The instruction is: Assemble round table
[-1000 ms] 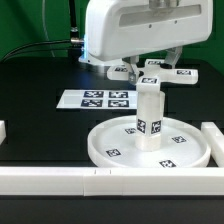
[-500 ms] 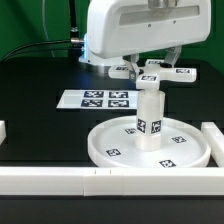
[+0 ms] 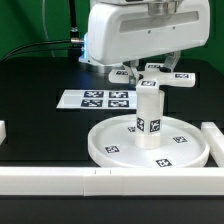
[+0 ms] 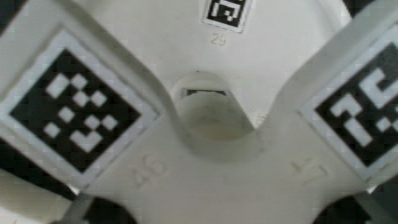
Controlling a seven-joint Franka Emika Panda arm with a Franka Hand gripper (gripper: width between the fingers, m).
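Misalignment is the main worry. Cross-shaped piece (image 3: 152,76) sits roughly level on top of the post (image 3: 148,118), upper centre of the exterior view, held in the claw (image 3: 152,66). The post stands upright in the hub of the disc (image 3: 96,148), lower centre of the frame.

The claw is clamped on the cross. One of its tips shows in front of the cross's left arm, and the wrist view shows tagged arms and the centre socket (image 4: 208,108) filling the frame, with the dark fingertips against the cross at the bottom edge.

What could bite, as I judge it:

1. If the socket is off-axis from the post tip, the cross cocks or jams instead of seating.
2. Pushing or twisting with the post loose in the hub (can't verify from here) could lean the post or skate the disc across the table (image 3: 40,125).
3. Letting go before the joint holds would let the cross slide off onto the disc.

Marker board (image 3: 98,98), toward the exterior view's left, is well apart from all this — no concern.
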